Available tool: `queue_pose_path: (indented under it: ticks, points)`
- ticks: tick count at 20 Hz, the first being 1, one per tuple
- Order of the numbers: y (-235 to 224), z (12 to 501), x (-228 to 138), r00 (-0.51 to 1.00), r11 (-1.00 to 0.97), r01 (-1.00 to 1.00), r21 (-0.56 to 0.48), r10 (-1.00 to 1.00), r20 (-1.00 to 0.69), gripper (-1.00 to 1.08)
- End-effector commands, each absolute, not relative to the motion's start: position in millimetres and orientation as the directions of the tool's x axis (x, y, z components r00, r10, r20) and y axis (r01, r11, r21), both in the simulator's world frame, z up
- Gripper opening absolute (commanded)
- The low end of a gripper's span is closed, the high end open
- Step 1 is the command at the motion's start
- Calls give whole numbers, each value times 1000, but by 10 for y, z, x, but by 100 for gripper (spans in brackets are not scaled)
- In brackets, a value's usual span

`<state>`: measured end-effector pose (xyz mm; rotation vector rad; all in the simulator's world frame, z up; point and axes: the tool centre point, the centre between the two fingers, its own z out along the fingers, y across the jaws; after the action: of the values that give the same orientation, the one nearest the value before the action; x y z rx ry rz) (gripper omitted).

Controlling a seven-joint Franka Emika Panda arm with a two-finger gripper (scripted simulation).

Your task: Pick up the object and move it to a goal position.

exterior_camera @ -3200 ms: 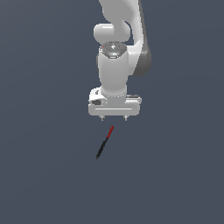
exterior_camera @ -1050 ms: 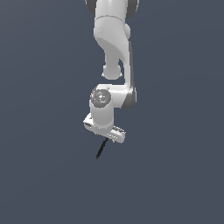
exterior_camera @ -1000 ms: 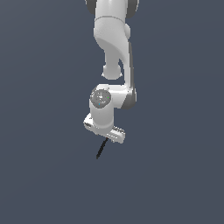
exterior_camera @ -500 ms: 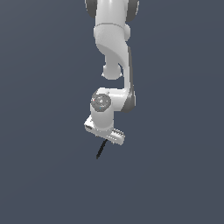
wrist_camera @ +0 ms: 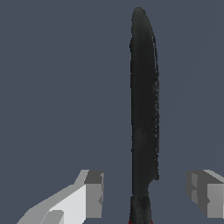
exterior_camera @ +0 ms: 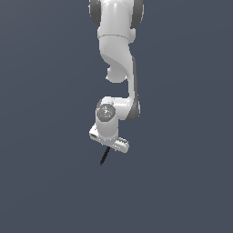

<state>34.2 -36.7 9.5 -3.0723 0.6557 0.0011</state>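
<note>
Wrist view shows my claw [wrist_camera: 146,192] spread apart, fingers [wrist_camera: 94,192] astride the knife [wrist_camera: 143,109] lying on the counter [wrist_camera: 52,87], not touching. If I close off-centre, I reckon the thin knife could roll or pivot away.

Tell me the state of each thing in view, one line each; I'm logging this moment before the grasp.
Knife: lying on the floor, not gripped, its length running between the claw's fingers; its red handle barely shows in the wrist view.
Claw: open, lowered over the knife, one finger on each side with gaps to it.
Arm: bent down low over the knife.
</note>
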Motion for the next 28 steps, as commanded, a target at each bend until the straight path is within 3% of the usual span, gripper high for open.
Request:
queue_pose_path:
  ticks: [1,15,28]
  points:
    - [-370,79,347,913,-913,-409,0,-409,0,-100]
    - [-293,191,366,913,-913,-409,0,-409,-1,-100]
    - [464,1137,610,912,-912,-409,1,-409,0,-100]
